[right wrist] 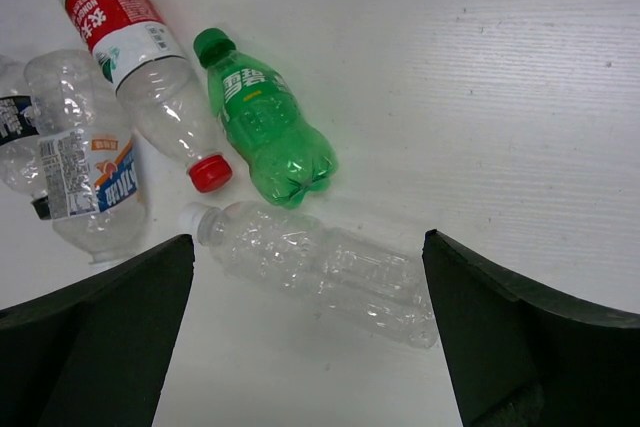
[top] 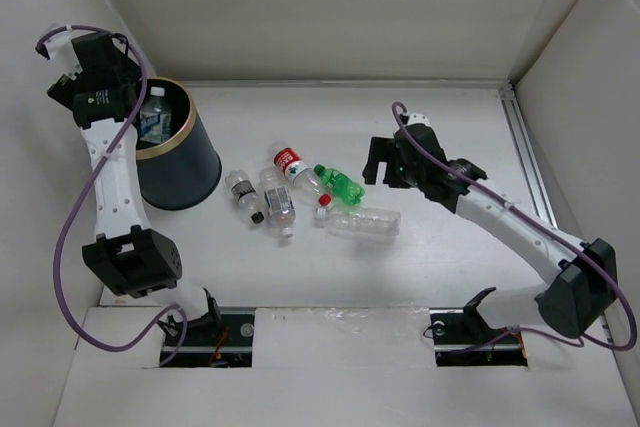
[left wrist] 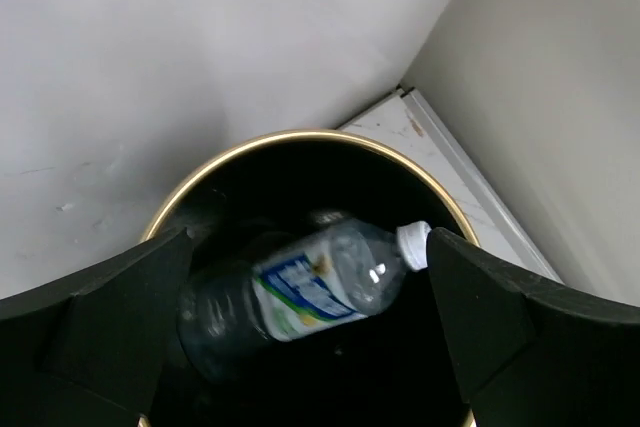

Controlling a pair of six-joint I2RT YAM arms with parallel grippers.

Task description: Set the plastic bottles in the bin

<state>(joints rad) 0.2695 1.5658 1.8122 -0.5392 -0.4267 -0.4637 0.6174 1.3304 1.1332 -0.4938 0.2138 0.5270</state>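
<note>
Directly beneath the left gripper (left wrist: 310, 239), just inside the bin's mouth, one blue-and-white-labelled bottle (left wrist: 300, 297) is tilted, its white cap up and toward the right-hand finger. That gripper's fingers stand wide apart above the gold rim and hold nothing. The right gripper (right wrist: 308, 239) is likewise spread and empty, and just below it on the table (right wrist: 520, 67) lies a clear unlabelled bottle (right wrist: 320, 272). The green bottle (right wrist: 265, 122) and the red-labelled bottle (right wrist: 140, 57) sit just beyond it. Past its left finger are a blue-and-orange-labelled bottle (right wrist: 85, 172) and a black-labelled bottle (right wrist: 15, 137). The step in hand looks like picking up the clear bottle. Its length runs nearly from finger to finger, so the wrist likely needs turning until the jaws close across the body. The grip should be mid-body and gentle, since thin plastic can buckle or squirt free. The descent should stay clear of the red cap and the green bottle's base close by. The left wrist and overhead views show how the binned bottle is tilted. The right wrist and overhead views give the labels and the clear bottle's heading. Only the overhead view shows both arms at once, the five bottles on the table together, and the bin well off to the right gripper's left.
</note>
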